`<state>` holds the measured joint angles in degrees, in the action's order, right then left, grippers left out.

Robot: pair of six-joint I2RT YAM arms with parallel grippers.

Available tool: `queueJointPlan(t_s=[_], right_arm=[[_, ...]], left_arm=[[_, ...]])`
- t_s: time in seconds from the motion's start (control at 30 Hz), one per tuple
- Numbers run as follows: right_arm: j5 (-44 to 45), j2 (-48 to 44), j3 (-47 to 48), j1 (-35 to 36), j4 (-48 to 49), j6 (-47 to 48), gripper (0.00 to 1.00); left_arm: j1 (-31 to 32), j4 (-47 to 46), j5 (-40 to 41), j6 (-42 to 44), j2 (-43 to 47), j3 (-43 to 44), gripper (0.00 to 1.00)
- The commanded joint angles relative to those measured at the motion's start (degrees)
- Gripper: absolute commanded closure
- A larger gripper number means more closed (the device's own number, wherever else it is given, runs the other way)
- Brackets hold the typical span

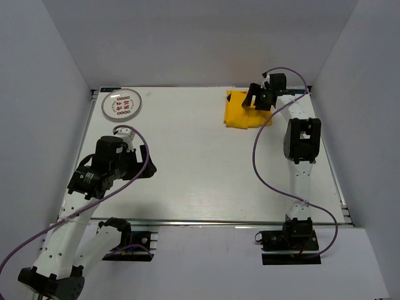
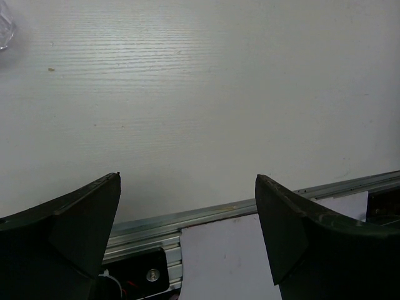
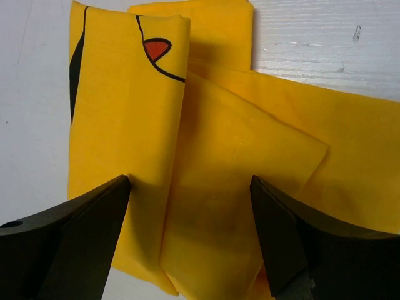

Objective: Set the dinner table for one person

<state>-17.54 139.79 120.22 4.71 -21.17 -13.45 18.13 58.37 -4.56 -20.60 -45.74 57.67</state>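
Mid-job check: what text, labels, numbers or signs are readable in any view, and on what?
Plate: red marks printed in its centre, too small and blurred to read.
Yellow cloth: only black lines and a red patch of a drawing, no words.
Elsewhere: no readable text in any view.

Left arm (image 1: 103,165) folded, right arm (image 1: 300,147) outstretched, jaws parted
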Motion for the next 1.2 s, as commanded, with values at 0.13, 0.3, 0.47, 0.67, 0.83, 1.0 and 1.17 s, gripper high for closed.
queueJointPlan(t_s=[0.13, 0.3, 0.47, 0.67, 0.83, 1.0, 1.17], right_arm=[[-4.8, 1.3, 3.5, -0.4, 8.8, -0.3, 0.17], [-1.2, 1.3, 3.3, -0.1, 11.3, -0.5, 0.17], [-4.7, 4.3, 6.0, -0.2, 11.9, -2.8, 0.18], [-6.8, 4.4, 3.5, -0.1, 16.5, -3.7, 0.39], [-10.0, 3.8, 4.7, -0.1, 17.7, -5.4, 0.91], [-11.9, -3.8, -3.5, 0.6, 23.8, -5.7, 1.0], [-17.3, -19.6, -27.6, 3.4, 38.7, -4.7, 1.0]], left_arm=[[0.2, -1.2, -1.3, 0.9, -1.4, -0.4, 0.02], [0.2, -1.4, -1.7, 1.0, -2.7, -0.3, 0.02], [0.2, -1.3, -1.5, 1.0, -4.0, 0.2, 0.02], [0.2, -1.2, -1.4, 1.1, -4.4, 0.1, 0.02], [0.2, -1.5, -1.5, 1.1, -4.8, 0.0, 0.02], [0.2, -1.9, -1.5, 1.2, -4.6, -0.3, 0.02], [0.2, -1.9, -1.0, 0.9, -4.4, 0.0, 0.02]])
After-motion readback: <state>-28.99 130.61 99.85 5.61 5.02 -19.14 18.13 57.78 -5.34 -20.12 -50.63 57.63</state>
